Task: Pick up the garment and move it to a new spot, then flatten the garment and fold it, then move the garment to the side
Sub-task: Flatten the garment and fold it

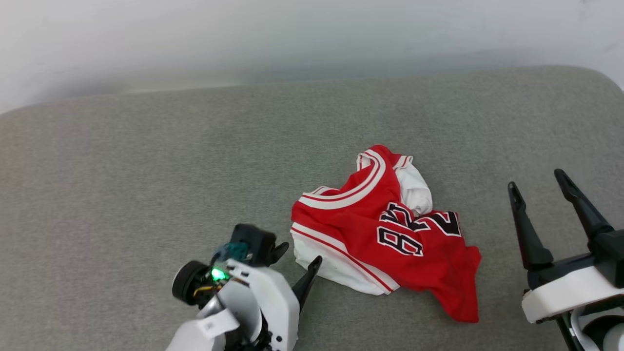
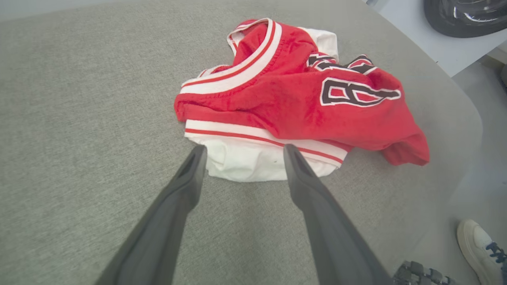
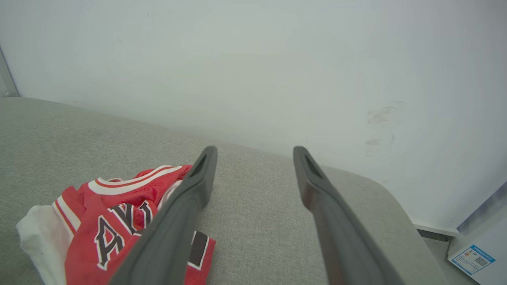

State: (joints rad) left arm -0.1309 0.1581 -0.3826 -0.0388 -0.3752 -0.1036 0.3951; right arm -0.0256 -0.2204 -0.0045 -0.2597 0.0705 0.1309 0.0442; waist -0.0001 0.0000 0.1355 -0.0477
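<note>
Red shirt (image 1: 385, 229) lies crumpled on the grey cushion (image 1: 146, 170), right of centre, not yet flattened. Left claw (image 2: 244, 148) is open, tips low at the white sleeve edge, likely lined up to pinch it. Right claw (image 1: 535, 179) is open and empty, off to the shirt's right, probably waiting. Black white-edged print is folded; an "A" reads, the rest is broken up.

Light was bright, soft and even; the garment (image 1: 356, 219) cast only a faint shadow. Behind it the wall (image 1: 292, 39) looked hazy.
</note>
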